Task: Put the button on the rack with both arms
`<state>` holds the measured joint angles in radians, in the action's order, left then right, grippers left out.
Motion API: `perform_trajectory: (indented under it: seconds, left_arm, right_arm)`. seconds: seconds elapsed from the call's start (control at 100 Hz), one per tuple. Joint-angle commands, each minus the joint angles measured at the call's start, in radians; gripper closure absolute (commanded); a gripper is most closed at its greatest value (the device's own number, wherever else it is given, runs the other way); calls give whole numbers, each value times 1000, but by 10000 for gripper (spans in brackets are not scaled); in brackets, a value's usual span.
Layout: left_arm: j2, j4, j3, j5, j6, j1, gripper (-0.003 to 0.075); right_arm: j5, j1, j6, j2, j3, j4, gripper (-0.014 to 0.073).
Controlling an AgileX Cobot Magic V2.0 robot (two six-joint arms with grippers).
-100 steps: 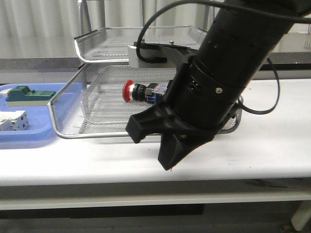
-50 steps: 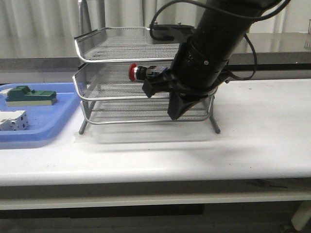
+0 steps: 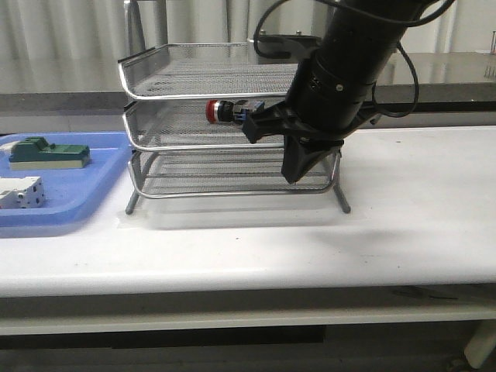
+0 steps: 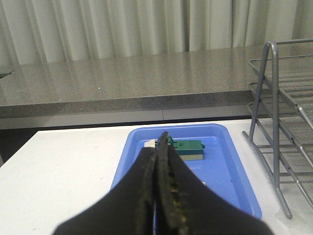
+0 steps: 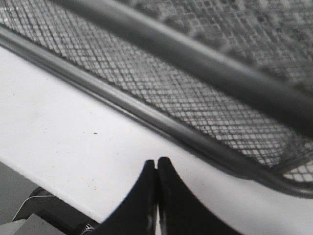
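Over on the left, a blue tray (image 3: 70,208) lies on the white surface (image 3: 248,248), holding a green block (image 3: 46,153) and a white block (image 3: 19,192). The left gripper (image 4: 159,196) is held level, back from it, jaws pressed together and empty. Right of the tray stands the rack (image 3: 178,124), all trays pushed in; the button (image 3: 229,111) lies on its side in the middle tier, red head leftward. The right arm (image 3: 349,70) blocks the rack's right side; the right gripper (image 5: 157,196) seems empty, jaws together, just near of the bottom tray's rim.
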<state>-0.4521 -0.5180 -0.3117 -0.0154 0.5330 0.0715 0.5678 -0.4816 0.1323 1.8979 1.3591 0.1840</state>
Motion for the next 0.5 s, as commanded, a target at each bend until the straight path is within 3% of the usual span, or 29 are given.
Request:
perform_trajectory:
  seconds: [0.0,0.25,0.49]
  left_arm:
    - [-3,-6,-29,-67,-9,-1,741]
    - [-3,-6,-29,-67,-9,-1,741]
    - [-3,-6,-29,-67,-9,-1,741]
  right_arm:
    - [-11,1,13,-82,27,5,659]
    - [12,34,11,-211,10,-13,659]
    - [-9,140,11,-381,-116,-42,658]
